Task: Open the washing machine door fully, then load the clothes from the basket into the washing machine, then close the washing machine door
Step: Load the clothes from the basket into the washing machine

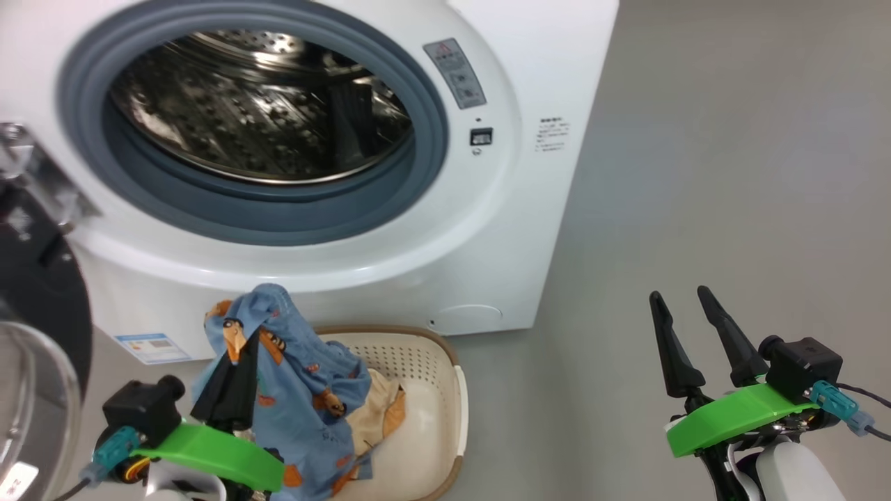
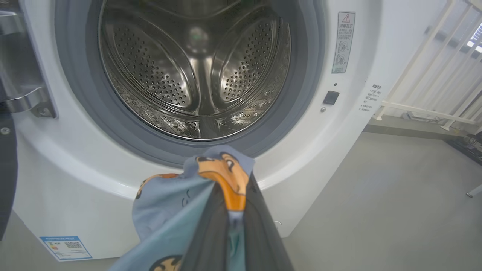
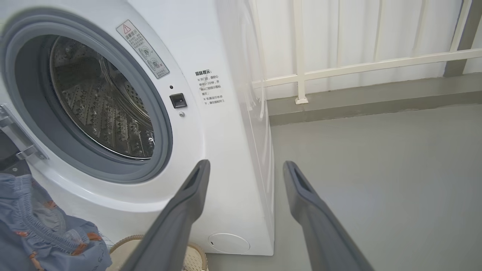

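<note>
1. You have one washing machine [image 1: 529, 209] before you, with one washing machine door [image 1: 42, 306].
2. You see one basket [image 1: 431, 376].
3. You can tell apart two fabric pieces: one light-blue printed piece [image 1: 306, 376] and one cream piece [image 1: 379, 410].
4. You have two grippers: one left gripper [image 1: 237, 344] and one right gripper [image 1: 679, 293].
5. On the machine you find one blue label sticker [image 1: 152, 348], one grey warning sticker [image 1: 456, 73] and one round cover [image 1: 468, 316].

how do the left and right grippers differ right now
The left gripper is shut, pinching the blue printed clothes; the right gripper is open and holds nothing. The left gripper points at the washing machine and its open drum; the right gripper stands off to that machine's right, over the floor. Both have two long dark fingers.
</note>
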You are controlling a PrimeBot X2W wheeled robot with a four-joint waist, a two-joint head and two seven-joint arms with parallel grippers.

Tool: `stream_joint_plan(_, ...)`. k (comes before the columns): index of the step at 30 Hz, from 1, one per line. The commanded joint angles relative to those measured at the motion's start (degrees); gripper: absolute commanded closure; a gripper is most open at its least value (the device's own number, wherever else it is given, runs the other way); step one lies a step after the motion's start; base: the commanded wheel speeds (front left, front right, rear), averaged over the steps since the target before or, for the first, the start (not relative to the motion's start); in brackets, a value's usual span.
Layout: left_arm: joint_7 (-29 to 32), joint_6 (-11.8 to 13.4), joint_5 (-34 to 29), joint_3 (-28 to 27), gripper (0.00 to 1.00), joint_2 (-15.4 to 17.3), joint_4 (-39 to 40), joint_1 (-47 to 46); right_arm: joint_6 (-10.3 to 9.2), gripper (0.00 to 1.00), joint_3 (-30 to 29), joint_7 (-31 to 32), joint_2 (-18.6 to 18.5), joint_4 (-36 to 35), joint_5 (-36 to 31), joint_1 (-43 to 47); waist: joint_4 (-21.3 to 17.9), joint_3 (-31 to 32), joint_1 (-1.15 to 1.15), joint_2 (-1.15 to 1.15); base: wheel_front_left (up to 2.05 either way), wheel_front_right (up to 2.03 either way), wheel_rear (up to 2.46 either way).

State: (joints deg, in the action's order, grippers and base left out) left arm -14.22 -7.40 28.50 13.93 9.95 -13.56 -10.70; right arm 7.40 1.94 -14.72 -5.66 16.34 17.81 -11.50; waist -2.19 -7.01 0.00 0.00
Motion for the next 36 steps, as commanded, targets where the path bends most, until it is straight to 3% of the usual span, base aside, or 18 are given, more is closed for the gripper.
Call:
stream_joint_plan(1, -0.8, -0.1, -1.0, -2.9, 1.0, 0.7, 2.4, -0.4, 0.09, 0.0, 1.2, -0.3, -0.5, -1.4, 0.3, 0.0, 1.6, 1.7, 0.0, 0.0, 0.0, 0.0, 0.0)
stream_joint_plan(9, -0.8, -0.1, -3.3, -6.0, 1.0, -1.5, 7.0, 1.5, 0.09, 0.0, 0.7, -0.3, -1.3, -1.7, 0.7, -0.1, 2.6, 2.5, 0.0, 0.0, 0.0, 0.0, 0.0)
stream_joint_plan(25, -0.8, -0.1, -4.3, -7.8, 1.0, -2.7, 9.2, 1.2, 0.09, 0.0, 0.7, -0.3, -1.4, -2.4, 0.6, -0.7, 2.6, 1.3, 0.0, 0.0, 0.0, 0.0, 0.0)
stream_joint_plan(36, -0.8, -0.1, -3.8, -6.8, 1.0, -1.6, 7.8, -7.1, 0.09, 0.0, 1.9, -0.3, -1.1, -2.5, 0.3, -1.7, 0.9, -0.9, 0.0, 0.0, 0.0, 0.0, 0.0)
